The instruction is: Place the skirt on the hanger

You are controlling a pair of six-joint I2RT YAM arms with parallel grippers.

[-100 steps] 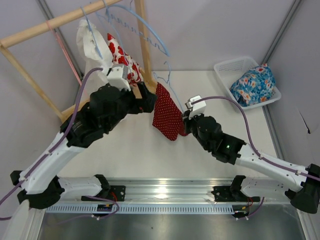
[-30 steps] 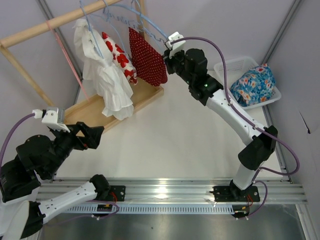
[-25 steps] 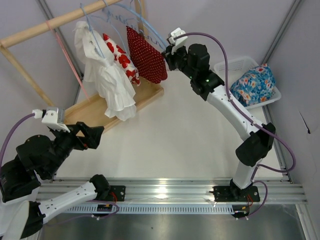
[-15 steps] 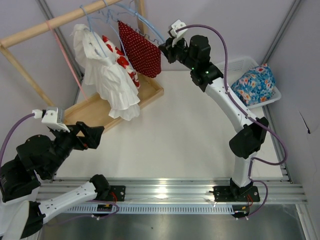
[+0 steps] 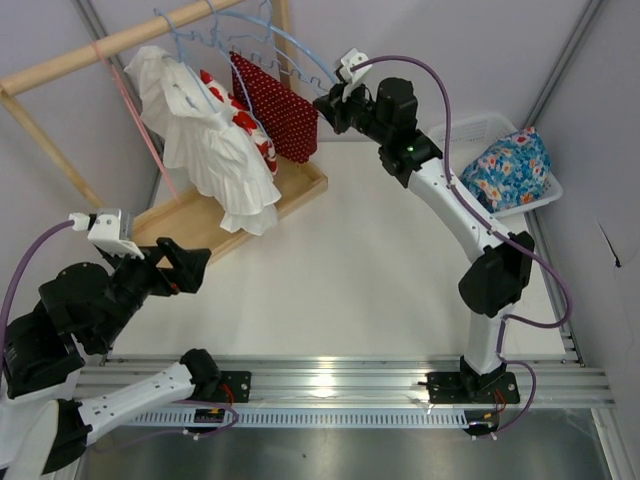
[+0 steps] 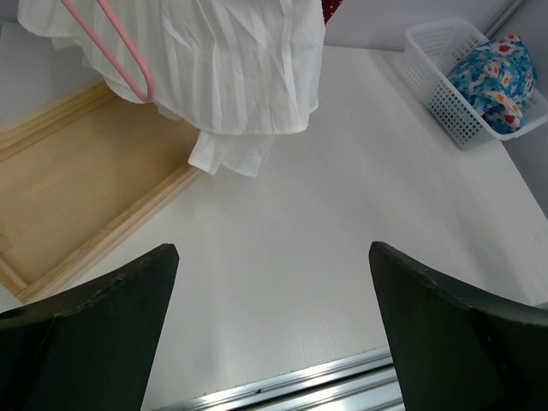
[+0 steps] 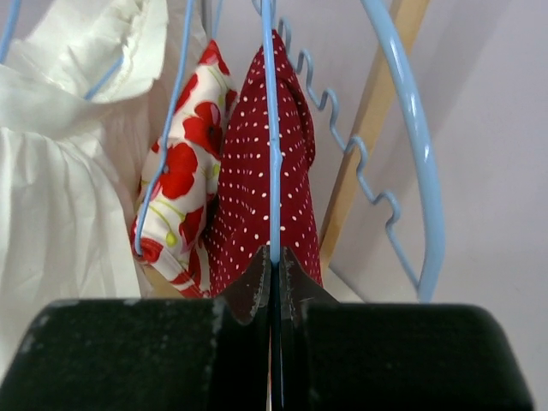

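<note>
Pinching the pale-blue hanger [image 7: 271, 128] tight, the right gripper [image 7: 272, 267] holds the skirt [image 7: 257, 180] draped just ahead of its fingertips, likely to hook it over the wooden rail [image 5: 110, 42]; the left gripper [image 6: 272, 257] hovers wide open.

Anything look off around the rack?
Nothing spilled or damaged. One oddity: the skirt looks bunched narrow on the hanger, tight beside the red-blotched cloth, with the right gripper shut on the hanger's wire. The left gripper is open.

Your skirt [image 5: 275, 105] hangs on the hanger [image 7: 271, 128], right of another cloth [image 5: 205, 150]; the basket [image 5: 452, 145] holding a garment [image 5: 508, 168] sits on the table [image 5: 350, 270], far right.
</note>
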